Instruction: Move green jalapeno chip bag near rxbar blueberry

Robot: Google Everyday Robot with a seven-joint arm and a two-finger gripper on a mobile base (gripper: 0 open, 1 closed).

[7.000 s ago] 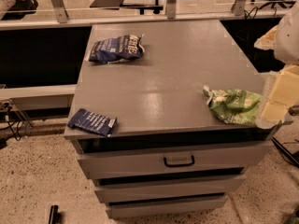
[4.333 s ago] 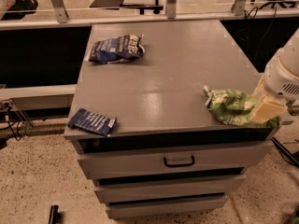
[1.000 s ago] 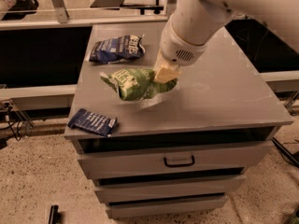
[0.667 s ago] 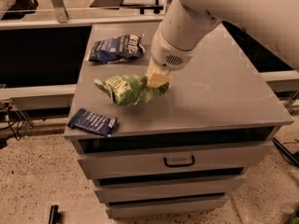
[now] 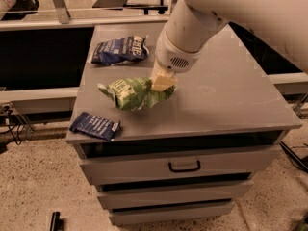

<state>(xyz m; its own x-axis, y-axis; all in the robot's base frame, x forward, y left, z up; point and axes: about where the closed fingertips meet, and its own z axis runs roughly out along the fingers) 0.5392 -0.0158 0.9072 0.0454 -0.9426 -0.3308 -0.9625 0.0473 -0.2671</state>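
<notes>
The green jalapeno chip bag (image 5: 131, 93) is a wrinkly light green foil bag with white patches. It is in the middle-left of the grey cabinet top (image 5: 226, 95), low over or on the surface. My gripper (image 5: 162, 84) comes down from the upper right on a thick white arm and is opening at the bag's right end. The rxbar blueberry (image 5: 95, 125) is a flat dark blue wrapper lying at the front left corner, a short way below and left of the bag.
A puffy dark blue chip bag (image 5: 120, 49) lies at the back left of the top. Drawers with a dark handle (image 5: 184, 166) are below the front edge. The white arm covers the back right. Speckled floor surrounds the cabinet.
The gripper has carried the green bag from the right front edge leftward across the top, and lower, to a spot close to the blue bar.
</notes>
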